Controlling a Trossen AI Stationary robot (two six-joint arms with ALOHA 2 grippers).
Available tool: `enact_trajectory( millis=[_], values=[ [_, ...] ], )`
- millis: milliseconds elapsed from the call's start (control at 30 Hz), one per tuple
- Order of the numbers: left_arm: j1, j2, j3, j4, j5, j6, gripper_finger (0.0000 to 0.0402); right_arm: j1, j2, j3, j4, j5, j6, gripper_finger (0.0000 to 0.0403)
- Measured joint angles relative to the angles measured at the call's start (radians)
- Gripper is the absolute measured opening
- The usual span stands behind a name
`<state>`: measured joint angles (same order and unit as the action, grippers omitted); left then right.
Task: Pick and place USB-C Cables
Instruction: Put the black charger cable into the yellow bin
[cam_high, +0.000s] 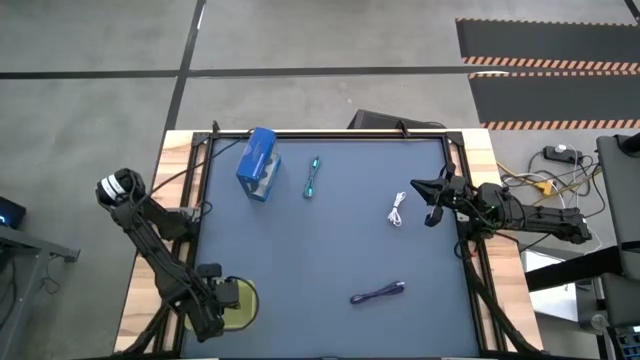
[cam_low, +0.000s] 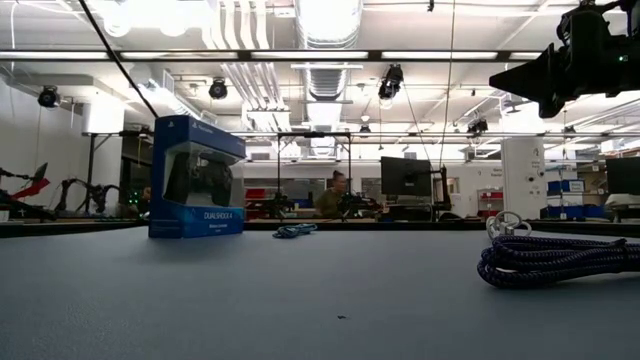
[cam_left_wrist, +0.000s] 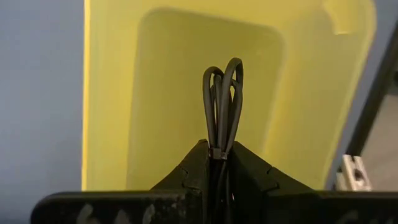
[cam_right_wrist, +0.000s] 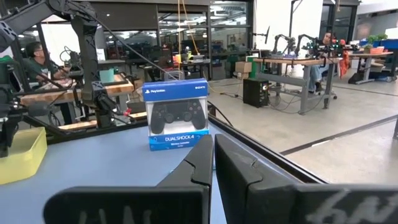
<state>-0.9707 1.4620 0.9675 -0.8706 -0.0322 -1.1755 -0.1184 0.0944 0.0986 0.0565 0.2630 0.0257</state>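
Dark blue tabletop (cam_high: 330, 240). Near-left: left gripper (cam_left_wrist: 219, 163) pinches black cable (cam_left_wrist: 222, 102) over yellow bin (cam_left_wrist: 168, 93). Purple cable (cam_high: 377, 293) near-right, white cable (cam_high: 398, 211) mid-right beside right gripper (cam_high: 428, 203), fingers pressed together. Teal cable (cam_high: 312, 178) far, beside DualShock box (cam_high: 258, 164).

Teal cable (cam_high: 312, 178) nr blue box (cam_high: 258, 165), white cable (cam_high: 398, 210), purple cable (cam_high: 377, 293)

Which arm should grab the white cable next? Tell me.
Right, probably. The right gripper hangs just beside the white cable, its fingers together and holding nothing. The left gripper is far off over the yellow bin, shut on the black cable.
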Motion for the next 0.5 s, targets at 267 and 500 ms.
enact_trajectory(
  millis=[267, 500],
  values=[
    [0.0, 0.0, -0.041, 0.026, 0.0, -0.024, 0.0029, 0.0, 0.0, 0.0, 0.0, 0.0, 0.0, 0.0009],
    [0.0, 0.0, -0.043, 0.025, -0.002, -0.024, 0.0029, 0.0, 0.0, 0.0, 0.0, 0.0, 0.0, 0.0009]
  ],
)
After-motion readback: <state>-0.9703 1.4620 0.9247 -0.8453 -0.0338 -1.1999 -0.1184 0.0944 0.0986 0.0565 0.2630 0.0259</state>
